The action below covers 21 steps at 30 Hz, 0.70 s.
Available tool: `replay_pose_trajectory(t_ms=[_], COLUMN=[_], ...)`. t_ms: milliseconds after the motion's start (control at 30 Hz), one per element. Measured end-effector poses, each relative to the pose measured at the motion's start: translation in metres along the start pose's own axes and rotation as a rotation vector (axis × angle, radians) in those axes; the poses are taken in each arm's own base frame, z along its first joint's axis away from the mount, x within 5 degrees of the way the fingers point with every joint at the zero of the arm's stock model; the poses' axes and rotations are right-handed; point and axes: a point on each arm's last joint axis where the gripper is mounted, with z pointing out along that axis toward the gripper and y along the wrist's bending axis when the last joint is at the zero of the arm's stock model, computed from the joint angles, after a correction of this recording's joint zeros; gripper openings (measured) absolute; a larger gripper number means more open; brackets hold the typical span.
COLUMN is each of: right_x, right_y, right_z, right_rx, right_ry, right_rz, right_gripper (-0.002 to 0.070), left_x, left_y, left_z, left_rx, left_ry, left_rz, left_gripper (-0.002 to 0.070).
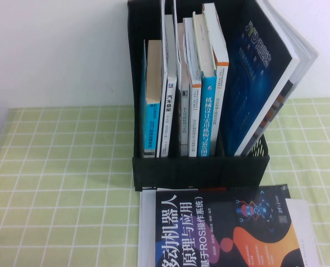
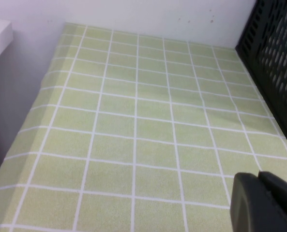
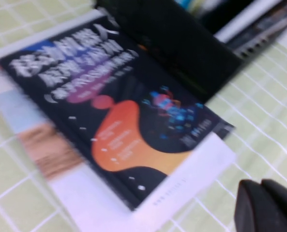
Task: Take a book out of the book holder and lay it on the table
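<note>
On your light green checked table (image 1: 59,183) you have one large black paperback book (image 1: 226,231) with white Chinese title and orange and blue graphics, lying flat, cover up, just in front of the tall black plastic book holder (image 1: 201,167). That rack holds several upright books, plus a dark blue one (image 1: 259,67) leaning at its right. Your right gripper (image 3: 269,205) hovers near the book, closed, empty. Your left gripper (image 2: 264,200) hangs over bare cloth; it is closed.

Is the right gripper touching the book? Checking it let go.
Apart: right wrist view shows the shut right gripper clear of the book, checked cloth between them.
</note>
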Motion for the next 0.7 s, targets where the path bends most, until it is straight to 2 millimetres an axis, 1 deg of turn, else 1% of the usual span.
replay_pose_trajectory(t_ms=[167, 300, 467, 567, 700], right_x=[0.005, 0.014, 0.022, 0.026, 0.041], right_y=[-0.01, -0.014, -0.019, -0.017, -0.008], right_z=[-0.004, -0.01, -0.015, -0.012, 0.003], right_rx=[0.112, 0.186, 0.324, 0.352, 0.365], right_ry=[0.02, 0.006, -0.061, -0.135, -0.235], right_rz=[0.079, 0.126, 0.093, 0.144, 0.239], right_gripper=[0.0001, 0.0001, 0.0001, 0.0001, 0.0001], left_x=[0.0, 0.0, 0.0, 0.0, 0.0], left_y=[0.0, 0.0, 0.0, 0.0, 0.0], left_z=[0.0, 0.0, 0.0, 0.0, 0.0], left_rx=[0.0, 0.0, 0.0, 0.0, 0.0], left_ry=[0.0, 0.0, 0.0, 0.0, 0.0], left_rz=[0.0, 0.0, 0.0, 0.0, 0.0], left_gripper=[-0.0003, -0.0003, -0.0003, -0.0003, -0.0003])
